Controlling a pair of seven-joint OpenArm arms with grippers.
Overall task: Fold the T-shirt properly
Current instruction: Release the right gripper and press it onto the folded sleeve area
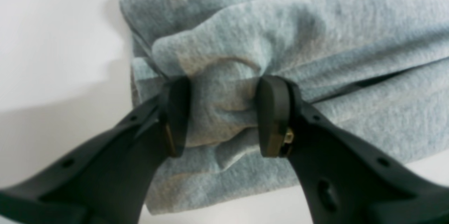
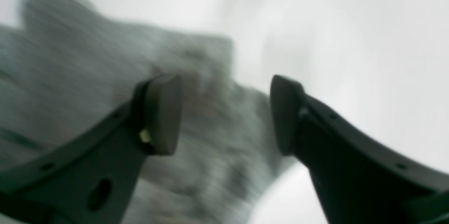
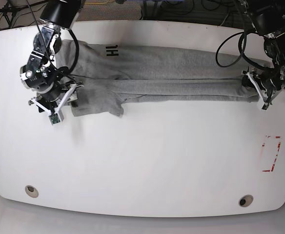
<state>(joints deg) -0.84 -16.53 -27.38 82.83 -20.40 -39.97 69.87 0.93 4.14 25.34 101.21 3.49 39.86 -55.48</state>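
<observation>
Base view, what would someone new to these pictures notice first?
A long grey T-shirt stretched in a narrow band across the far half of the white table, with black letters showing near its left end. The left tool on the right of that view pinches a bunched fold at the shirt's end, while the right tool stands open over the other end. A red outline marks the table's right side.

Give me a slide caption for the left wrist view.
Left claw pinching a bunched fold of the grey T-shirt on the white table.
</observation>
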